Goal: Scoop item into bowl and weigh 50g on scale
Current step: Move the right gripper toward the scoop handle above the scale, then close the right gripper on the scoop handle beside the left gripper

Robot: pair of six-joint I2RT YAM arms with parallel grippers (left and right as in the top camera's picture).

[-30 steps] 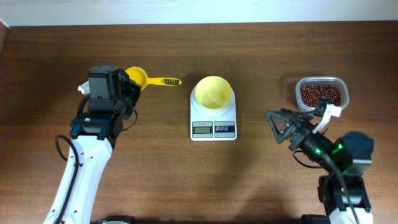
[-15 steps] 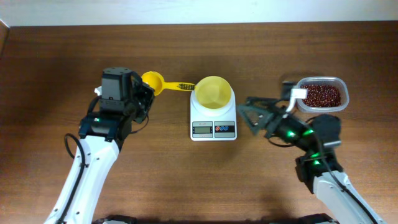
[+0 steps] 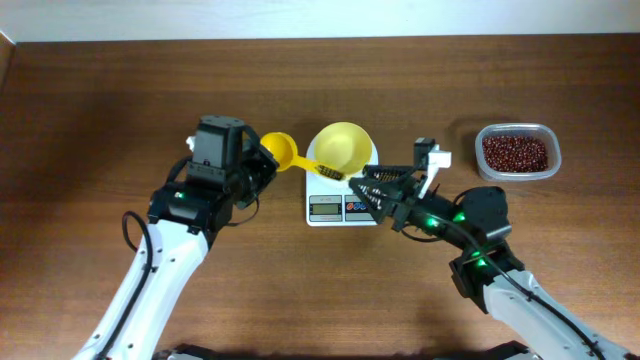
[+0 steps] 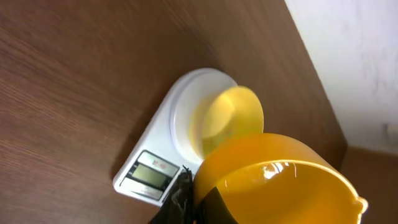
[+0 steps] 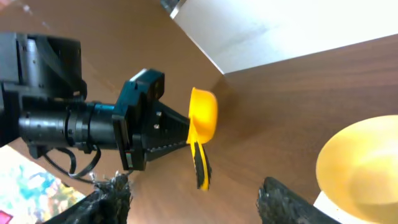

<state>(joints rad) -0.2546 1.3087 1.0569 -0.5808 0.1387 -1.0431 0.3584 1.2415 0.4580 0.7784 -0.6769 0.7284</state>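
The table [image 3: 100,100] is dark wood grain, pretty matt. The scoop [image 4: 273,180] is shiny yellow plastic with highlights, the bowl [image 3: 342,147] looks smooth but duller, the scale [image 3: 325,192] is smooth white plastic, the tub [image 3: 553,160] clear plastic.

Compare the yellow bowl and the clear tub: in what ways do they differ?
The bowl is round and opaque pale yellow; the tub is clear and rounded-rectangular. The bowl is empty; the tub holds red-brown beans. The bowl stands on the scale; the tub stands on the table. Both are open and upright.
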